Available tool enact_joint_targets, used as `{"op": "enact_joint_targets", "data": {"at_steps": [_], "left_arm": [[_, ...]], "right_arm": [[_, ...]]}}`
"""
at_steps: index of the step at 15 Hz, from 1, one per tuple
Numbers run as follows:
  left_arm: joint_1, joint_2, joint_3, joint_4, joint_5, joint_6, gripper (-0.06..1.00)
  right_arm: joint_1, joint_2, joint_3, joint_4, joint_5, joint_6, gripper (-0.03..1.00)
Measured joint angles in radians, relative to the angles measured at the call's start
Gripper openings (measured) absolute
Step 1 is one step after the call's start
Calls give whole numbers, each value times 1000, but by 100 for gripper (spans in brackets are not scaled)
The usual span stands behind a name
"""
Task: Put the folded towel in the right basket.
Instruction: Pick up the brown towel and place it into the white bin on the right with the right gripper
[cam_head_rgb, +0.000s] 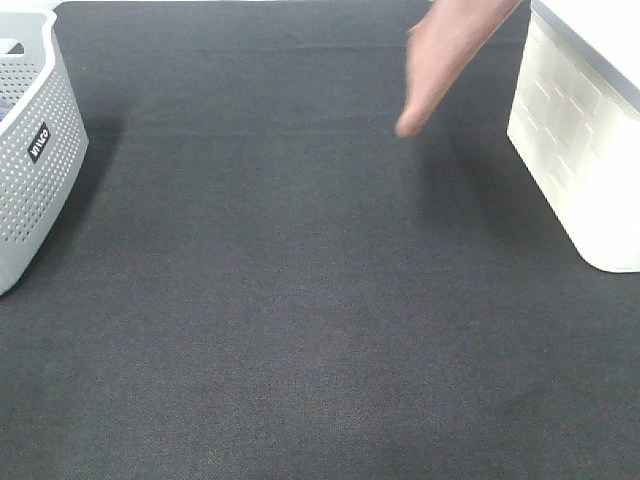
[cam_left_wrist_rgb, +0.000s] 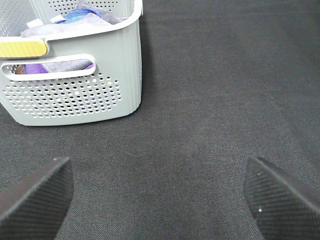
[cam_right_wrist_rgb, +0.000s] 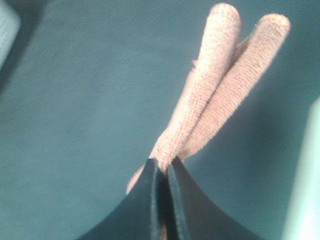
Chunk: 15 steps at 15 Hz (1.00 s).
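Note:
The folded towel (cam_head_rgb: 440, 60) is pinkish-tan and hangs in the air at the top of the exterior high view, just left of the right basket (cam_head_rgb: 585, 140), a white basket at the right edge. In the right wrist view my right gripper (cam_right_wrist_rgb: 162, 167) is shut on the towel (cam_right_wrist_rgb: 220, 85), whose two folded layers stick out past the fingertips; a pale strip of the basket (cam_right_wrist_rgb: 305, 190) shows at the edge. My left gripper (cam_left_wrist_rgb: 160, 195) is open and empty above the dark mat, near the grey perforated basket (cam_left_wrist_rgb: 75, 100). Neither gripper shows in the exterior high view.
The grey perforated left basket (cam_head_rgb: 30, 150) holds several coloured cloths (cam_left_wrist_rgb: 80, 15). A black mat (cam_head_rgb: 300, 300) covers the table between the two baskets.

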Motion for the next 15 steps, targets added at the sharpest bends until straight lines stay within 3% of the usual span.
{"op": "enact_joint_targets", "data": {"at_steps": [4,11,15], "left_arm": [[0,0,0,0,0,0,88],[0,0,0,0,0,0,88],[0,0,0,0,0,0,88]], "right_arm": [[-36,-53,0,-82,-22,45,0],[-443,-52,0,8,-65,49,0],[-502,52,0,35,-54,45,0]]}}
